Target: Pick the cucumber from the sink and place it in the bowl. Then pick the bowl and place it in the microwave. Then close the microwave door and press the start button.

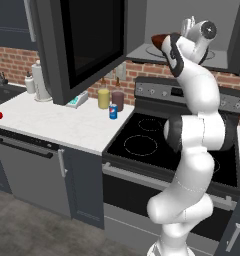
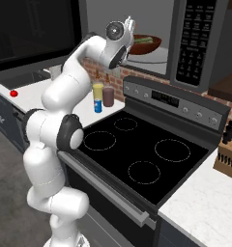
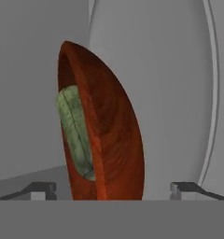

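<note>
The microwave (image 2: pixel 185 43) stands open above the stove, its door (image 1: pixel 87 45) swung far out to the left. Inside, the bowl (image 2: pixel 146 44) rests on the turntable with the cucumber (image 3: pixel 74 135) lying in it. The hand (image 3: pixel 113 189) is spread wide at the bowl's rim, its tips standing clear on either side — gripping nothing.

Judging from this, the risk lies in backing out: a fingertip could catch the rim and drag or tip the bowl — or the wrist could clip the cavity's edge.

The arm's wrist covers much of the bowl in both base views; the start button cannot be picked out on the panel.
</note>
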You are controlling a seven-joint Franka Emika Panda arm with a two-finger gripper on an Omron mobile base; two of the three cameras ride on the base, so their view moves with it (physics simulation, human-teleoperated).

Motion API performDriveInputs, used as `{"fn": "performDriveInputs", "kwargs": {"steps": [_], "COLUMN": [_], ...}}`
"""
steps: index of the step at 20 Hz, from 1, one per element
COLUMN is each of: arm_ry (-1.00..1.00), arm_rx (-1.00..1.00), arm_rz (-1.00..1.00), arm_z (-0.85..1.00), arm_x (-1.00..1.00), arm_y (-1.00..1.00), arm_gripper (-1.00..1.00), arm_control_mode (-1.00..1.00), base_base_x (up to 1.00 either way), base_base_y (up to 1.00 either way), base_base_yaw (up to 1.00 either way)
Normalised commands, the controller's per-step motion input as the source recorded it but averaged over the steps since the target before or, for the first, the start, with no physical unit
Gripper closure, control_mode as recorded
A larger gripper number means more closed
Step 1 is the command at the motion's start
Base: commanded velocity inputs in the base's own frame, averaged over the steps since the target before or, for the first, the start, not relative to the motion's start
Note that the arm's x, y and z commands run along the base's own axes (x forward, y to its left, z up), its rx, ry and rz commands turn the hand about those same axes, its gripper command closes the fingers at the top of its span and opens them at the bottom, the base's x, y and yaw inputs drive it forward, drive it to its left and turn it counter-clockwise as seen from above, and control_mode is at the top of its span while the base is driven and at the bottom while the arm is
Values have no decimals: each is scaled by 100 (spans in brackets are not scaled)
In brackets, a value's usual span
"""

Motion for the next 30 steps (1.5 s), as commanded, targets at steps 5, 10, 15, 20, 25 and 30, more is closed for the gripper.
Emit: {"fn": "performDriveInputs", "kwargs": {"steps": [5, 10, 15, 20, 25, 30], "arm_ry": [-38, -33, -24, -3, 19, 30], "arm_rx": [-1, 0, 0, 0, 0, -1], "arm_rz": [2, 1, 2, 8, 12, 11], "arm_z": [-28, 0, 65, 81, 48, 52], "arm_x": [-49, -91, -100, -100, -100, -100], "arm_y": [34, 21, 3, 0, 5, 7], "arm_gripper": [-100, -100, -100, -100, -100, -100], "arm_control_mode": [-100, -100, -100, -100, -100, -100], "base_base_x": [0, 0, 0, 0, 0, 0], "base_base_y": [0, 0, 0, 0, 0, 0], "base_base_yaw": [0, 0, 0, 0, 0, 0]}}
